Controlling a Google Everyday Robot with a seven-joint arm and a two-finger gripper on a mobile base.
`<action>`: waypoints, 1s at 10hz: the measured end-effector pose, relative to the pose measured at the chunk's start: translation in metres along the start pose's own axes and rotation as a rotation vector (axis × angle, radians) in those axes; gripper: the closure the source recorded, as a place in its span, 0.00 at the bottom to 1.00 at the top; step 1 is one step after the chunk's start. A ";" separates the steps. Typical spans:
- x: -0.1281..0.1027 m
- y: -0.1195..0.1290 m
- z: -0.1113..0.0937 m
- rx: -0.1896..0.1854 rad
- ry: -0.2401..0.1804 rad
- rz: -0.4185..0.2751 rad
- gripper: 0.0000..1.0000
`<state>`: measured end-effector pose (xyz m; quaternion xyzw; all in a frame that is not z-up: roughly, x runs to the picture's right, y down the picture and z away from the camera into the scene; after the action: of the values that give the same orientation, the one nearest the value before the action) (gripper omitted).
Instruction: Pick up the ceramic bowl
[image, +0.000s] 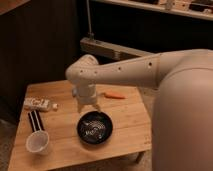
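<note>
The ceramic bowl (94, 128) is round, shallow and glossy black with pale spiral rings inside. It sits on the wooden table (130, 125) near the front middle. My gripper (88, 107) hangs from the white arm well above the bowl, pointing down. A small white cup (38, 143) stands to the bowl's left near the front edge.
A black flat bar (35, 120) lies behind the cup. A white packet (38, 104) lies at the table's left. An orange carrot-like item (114, 95) lies at the back. A dark cabinet and a metal rail stand behind the table.
</note>
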<state>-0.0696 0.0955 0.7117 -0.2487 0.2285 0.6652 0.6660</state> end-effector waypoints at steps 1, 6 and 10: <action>-0.001 -0.014 0.002 -0.009 -0.002 0.015 0.35; 0.009 -0.104 0.017 -0.288 -0.025 0.091 0.35; 0.025 -0.121 0.046 -0.497 -0.071 -0.071 0.35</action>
<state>0.0500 0.1452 0.7350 -0.3894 0.0255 0.6852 0.6150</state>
